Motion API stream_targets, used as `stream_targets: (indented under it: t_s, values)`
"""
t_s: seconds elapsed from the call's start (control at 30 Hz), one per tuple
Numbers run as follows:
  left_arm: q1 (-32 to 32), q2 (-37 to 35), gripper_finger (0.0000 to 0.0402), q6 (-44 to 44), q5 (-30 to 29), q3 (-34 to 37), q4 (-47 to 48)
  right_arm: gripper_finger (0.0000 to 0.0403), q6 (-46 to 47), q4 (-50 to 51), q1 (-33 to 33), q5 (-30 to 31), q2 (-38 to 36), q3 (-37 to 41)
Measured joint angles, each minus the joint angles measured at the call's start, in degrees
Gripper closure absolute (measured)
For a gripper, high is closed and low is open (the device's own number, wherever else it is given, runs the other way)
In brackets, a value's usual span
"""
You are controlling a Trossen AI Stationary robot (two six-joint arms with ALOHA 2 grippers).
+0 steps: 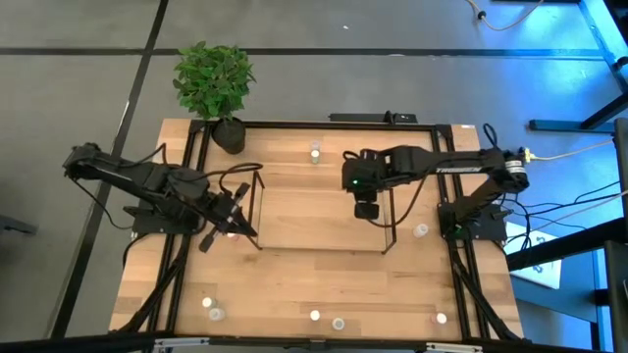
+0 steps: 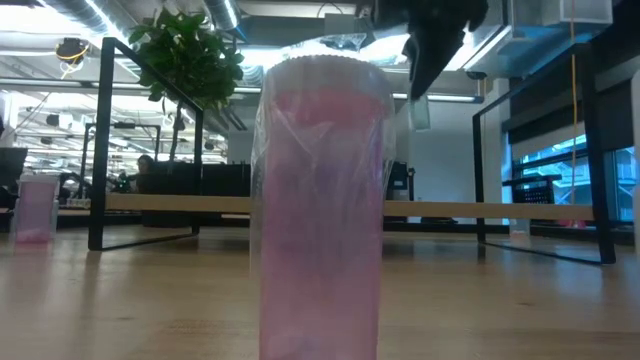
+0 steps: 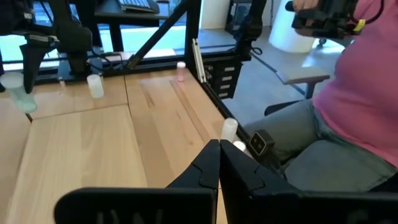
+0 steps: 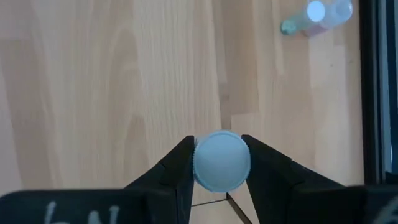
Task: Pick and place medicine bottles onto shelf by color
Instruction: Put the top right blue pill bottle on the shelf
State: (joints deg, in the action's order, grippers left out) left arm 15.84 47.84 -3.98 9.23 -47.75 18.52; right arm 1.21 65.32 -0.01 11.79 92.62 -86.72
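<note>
Pinching a bottle (image 4: 221, 160), right tool (image 1: 366, 208) hovers over the shelf (image 1: 294, 221); left tool (image 3: 219, 167) pressed together; most bottles sit along tabletop (image 1: 294, 284) edges.

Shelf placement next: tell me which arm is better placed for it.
Right. The right gripper already grips a bottle by its cap, above the shelf board. The left gripper is shut with nothing between its fingers, at the shelf's left edge.
</note>
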Motion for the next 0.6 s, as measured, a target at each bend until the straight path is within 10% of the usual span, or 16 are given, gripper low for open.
stream_targets:
  t_s: [0.6]
  values:
    - [-0.07,2.09,0.0401,-0.05,-1.27,0.0,0.06,0.0279,-2.27,-11.78,-1.39,-4.38,-0.65,7.84]
